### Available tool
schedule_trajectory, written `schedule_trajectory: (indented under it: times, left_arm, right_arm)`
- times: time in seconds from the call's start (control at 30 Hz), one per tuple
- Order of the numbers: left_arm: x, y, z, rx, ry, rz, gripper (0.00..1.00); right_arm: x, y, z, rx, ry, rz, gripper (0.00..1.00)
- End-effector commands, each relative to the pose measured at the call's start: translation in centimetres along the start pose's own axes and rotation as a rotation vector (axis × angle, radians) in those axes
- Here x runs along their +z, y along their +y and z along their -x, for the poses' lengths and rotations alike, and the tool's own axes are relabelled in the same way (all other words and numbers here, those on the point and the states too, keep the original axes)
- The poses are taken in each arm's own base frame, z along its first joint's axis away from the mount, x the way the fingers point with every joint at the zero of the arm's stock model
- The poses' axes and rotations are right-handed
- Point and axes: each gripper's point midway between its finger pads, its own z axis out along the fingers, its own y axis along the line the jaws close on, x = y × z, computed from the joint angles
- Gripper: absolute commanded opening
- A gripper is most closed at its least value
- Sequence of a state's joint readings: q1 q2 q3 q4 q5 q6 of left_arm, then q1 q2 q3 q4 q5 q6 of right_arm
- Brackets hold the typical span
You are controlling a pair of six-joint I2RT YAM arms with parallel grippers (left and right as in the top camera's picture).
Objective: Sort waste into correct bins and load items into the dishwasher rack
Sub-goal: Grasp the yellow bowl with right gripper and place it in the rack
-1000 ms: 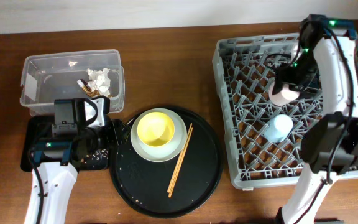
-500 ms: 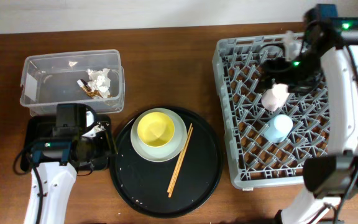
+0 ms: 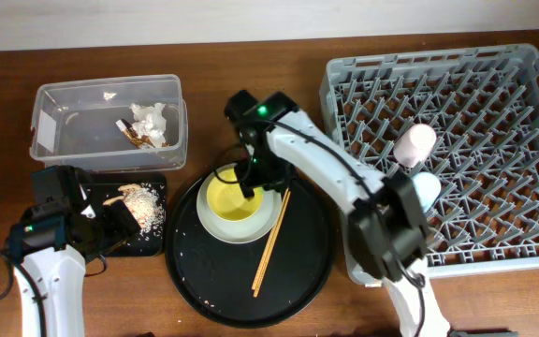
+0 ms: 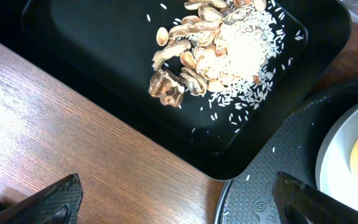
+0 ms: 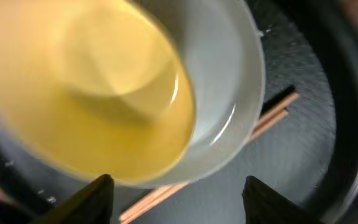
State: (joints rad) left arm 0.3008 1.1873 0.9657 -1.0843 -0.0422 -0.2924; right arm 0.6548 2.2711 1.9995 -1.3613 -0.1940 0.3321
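The yellow bowl [image 3: 232, 197] sits on the pale plate [image 3: 211, 222] on the round black tray, with the chopsticks [image 3: 271, 241] beside them. My right gripper [image 3: 249, 185] is open just above the bowl's right rim; its wrist view shows the bowl [image 5: 86, 87], plate [image 5: 229, 68] and chopsticks [image 5: 272, 112] above its open jaws [image 5: 179, 186]. The pink cup [image 3: 414, 143] and blue cup [image 3: 426, 190] lie in the grey rack [image 3: 494, 94]. My left gripper [image 4: 178, 194] is open and empty over the table by the black bin tray [image 4: 92, 56], which holds food scraps [image 4: 216, 50].
The clear tub [image 3: 64, 131] at the back left holds white napkins [image 3: 148, 120] and a brown-and-white wrapper [image 3: 129, 134]. The round black serving tray [image 3: 298, 271] lies between the black bin tray [image 3: 148, 239] and the rack. The scraps [image 3: 141, 198] lie in that bin tray's far right corner.
My right arm left the pink cup in the rack and swung left to above the yellow bowl. My left arm pulled back to the left, uncovering the scraps in the black tray.
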Motion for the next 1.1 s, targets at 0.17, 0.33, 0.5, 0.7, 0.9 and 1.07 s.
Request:
schedule_trajectory:
  times: [0.17, 0.33, 0.5, 0.7, 0.9, 1.07]
  left_arm:
    - [-0.2, 0.2, 0.1, -0.012, -0.009, 0.002, 0.97]
    - [-0.2, 0.2, 0.1, -0.012, -0.009, 0.002, 0.97]
    - [-0.2, 0.2, 0.1, -0.012, -0.009, 0.002, 0.97]
    - [-0.2, 0.1, 0.0, -0.012, -0.008, -0.002, 0.97]
    - [-0.2, 0.1, 0.0, -0.012, -0.008, -0.002, 0.97]
    - [-0.2, 0.1, 0.0, -0.012, -0.008, -0.002, 0.97]
  right_arm:
    - [-0.7, -2.1, 1.7, 0.040, -0.038, -0.037, 0.04]
    - [-11.1, -5.7, 1.5, 0.064, -0.286, -0.114, 0.04]
    - [-26.9, -18.5, -0.2, 0.338, -0.759, -0.555, 0.04]
    - [-33.7, -31.0, -3.3, 0.748, -0.863, -1.173, 0.04]
    - [-24.4, -36.8, 1.1, 0.708, -0.592, -1.295, 0.04]
    - [-17.2, -38.1, 3.3, 0.607, -0.415, -1.329, 0.04]
